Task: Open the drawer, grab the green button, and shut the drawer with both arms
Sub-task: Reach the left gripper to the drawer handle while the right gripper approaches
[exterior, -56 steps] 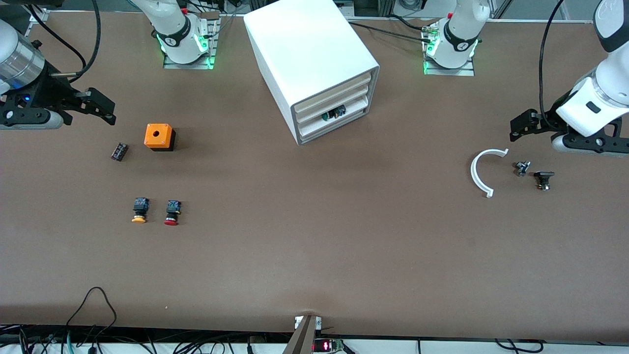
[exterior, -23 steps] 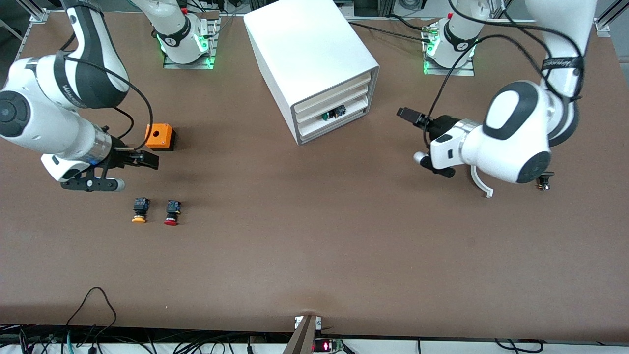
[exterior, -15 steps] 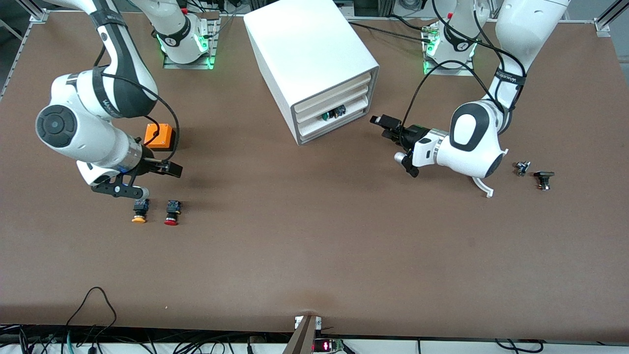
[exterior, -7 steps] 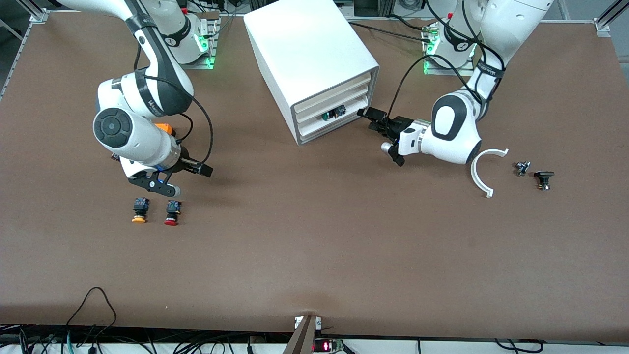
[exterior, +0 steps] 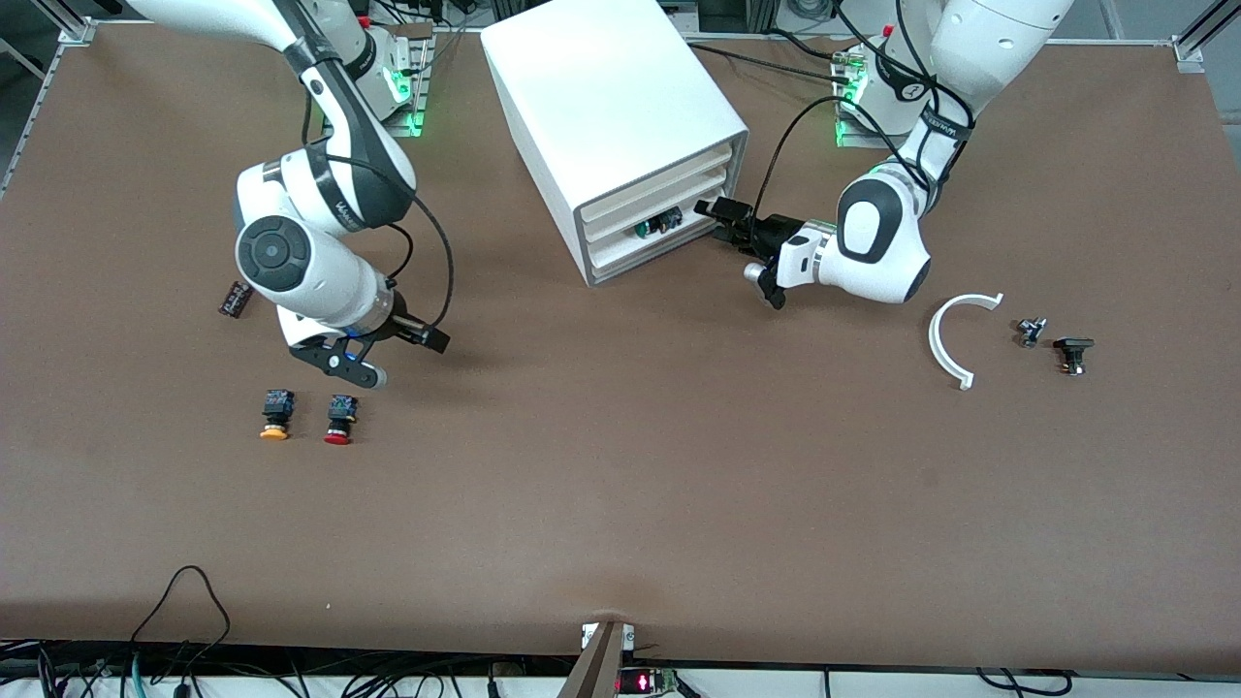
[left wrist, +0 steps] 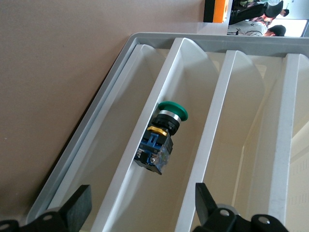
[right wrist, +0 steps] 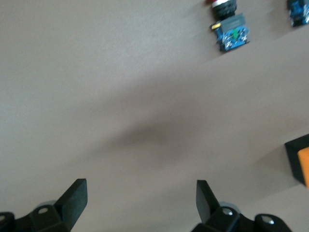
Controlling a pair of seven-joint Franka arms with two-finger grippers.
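The white cabinet (exterior: 611,107) stands at the table's middle, close to the robots' bases. No drawer sticks out of it. The green-capped button (exterior: 657,224) lies in the third drawer (exterior: 620,237) from the top and shows through the cabinet's front. In the left wrist view the button (left wrist: 161,140) lies on its side in the drawer's tray (left wrist: 193,87). My left gripper (exterior: 719,213) is open and empty, close in front of that drawer (left wrist: 142,205). My right gripper (exterior: 431,339) is open and empty, well above bare table (right wrist: 141,195) toward the right arm's end.
A yellow-capped button (exterior: 274,415) and a red-capped button (exterior: 339,419) lie near my right gripper. A small black part (exterior: 236,298) lies beside the right arm. An orange box (right wrist: 300,162) shows in the right wrist view. A white curved piece (exterior: 955,339) and two small parts (exterior: 1030,332) (exterior: 1072,353) lie toward the left arm's end.
Both arms have swung in from the table's ends. My left gripper has come up to the cabinet's front. My right gripper has moved toward the table's middle, past the orange box.
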